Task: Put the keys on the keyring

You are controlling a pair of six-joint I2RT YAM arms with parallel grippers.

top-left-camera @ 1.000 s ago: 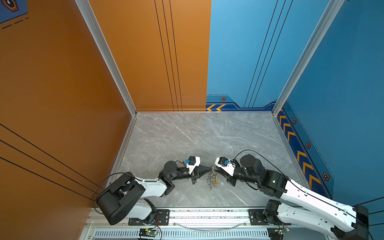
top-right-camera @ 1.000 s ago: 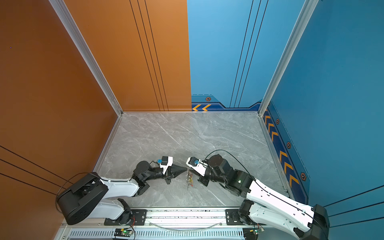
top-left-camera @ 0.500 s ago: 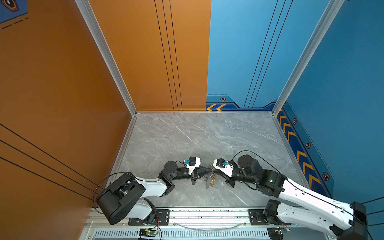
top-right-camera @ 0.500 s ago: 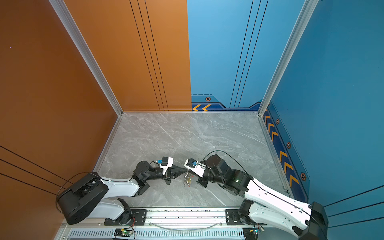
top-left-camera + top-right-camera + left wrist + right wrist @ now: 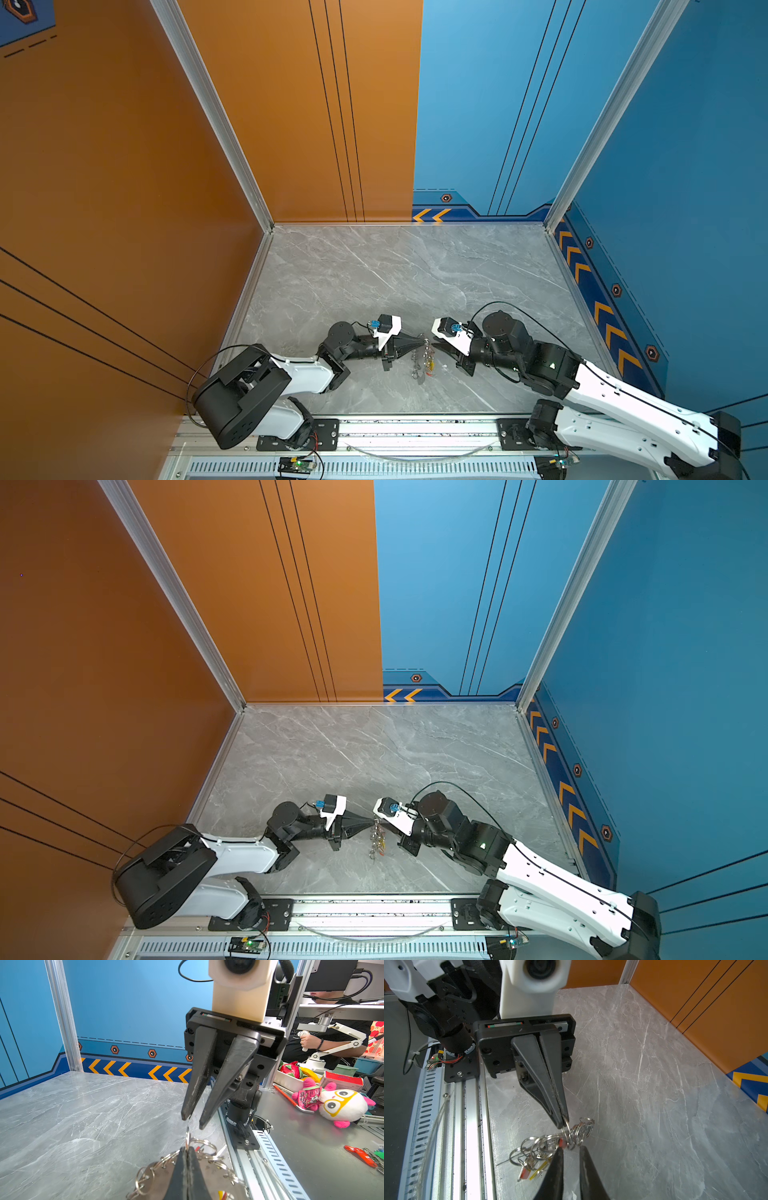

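A bunch of linked silver rings point(image 5: 420, 360) hangs from my left gripper point(image 5: 422, 340), well above the grey table near its front edge. In the left wrist view this gripper point(image 5: 188, 1148) is shut on one ring of the keyring point(image 5: 188, 1138), which stands up between its tips. The keys point(image 5: 529, 1173), with red and yellow tags, dangle in the bunch. My right gripper point(image 5: 571, 1150) faces the left one with its fingers a little apart. The rings point(image 5: 576, 1132) hang right at its tips and a red tag shows behind one fingertip point(image 5: 559, 1152). Nothing sits between its fingers.
The aluminium rail point(image 5: 415, 428) with both arm bases runs along the table's front edge, below the bunch. Orange and blue walls close in the other three sides. Beyond the rail, a plush toy point(image 5: 340, 1105) and other clutter lie on a side bench.
My right gripper edged toward the hanging rings, then drew back slightly, and its fingers now stand a little apart. The left gripper has kept its hold and not moved.
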